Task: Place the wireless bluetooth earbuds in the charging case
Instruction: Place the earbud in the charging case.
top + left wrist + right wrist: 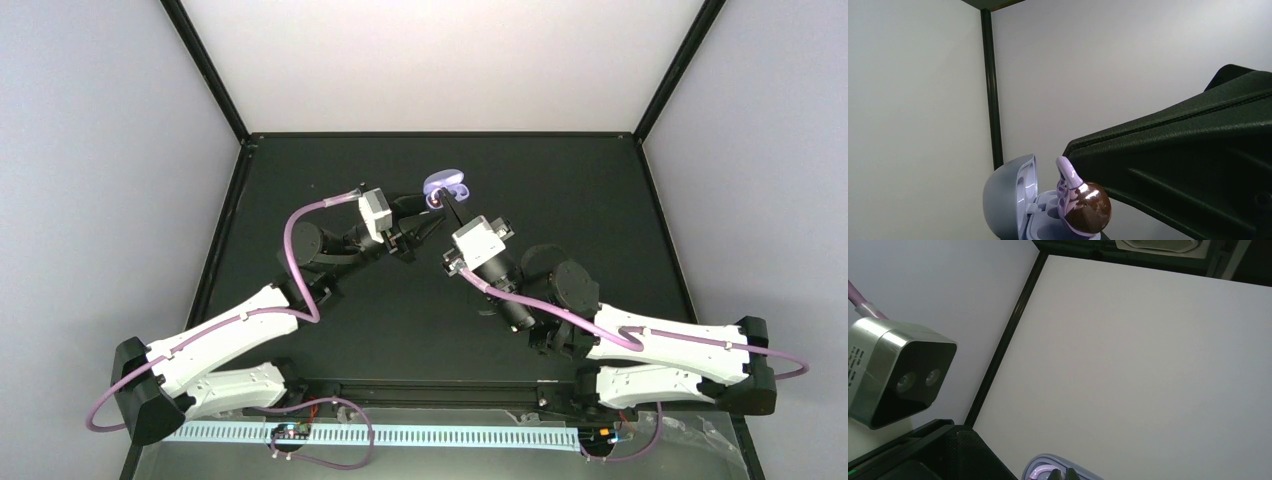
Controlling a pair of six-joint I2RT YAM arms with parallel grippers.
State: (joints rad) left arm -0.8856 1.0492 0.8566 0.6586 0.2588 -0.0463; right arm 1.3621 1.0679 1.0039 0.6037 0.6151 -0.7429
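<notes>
A purple charging case (pixel 445 183) is held up off the black table, lid open. In the left wrist view its lid (pixel 1008 200) stands at the left and its sockets show below. My left gripper (pixel 424 217) is shut on the case from beneath; its own fingers are out of that view. My right gripper (pixel 448 205) is shut on a purple earbud (pixel 1083 207) with a dark glossy face, held right over the case's sockets. The right wrist view shows its nearly closed fingertips (pixel 1062 474) in front of the case rim (pixel 1038 466). The white earbuds and the second purple one are out of view.
The black table (pixel 600 200) is bounded by white walls and black frame posts (pixel 992 90). The right finger (pixel 1188 170) fills the left wrist view's right side. The left wrist camera (pixel 898 375) and left gripper body (pixel 938 455) sit close at the right wrist view's left.
</notes>
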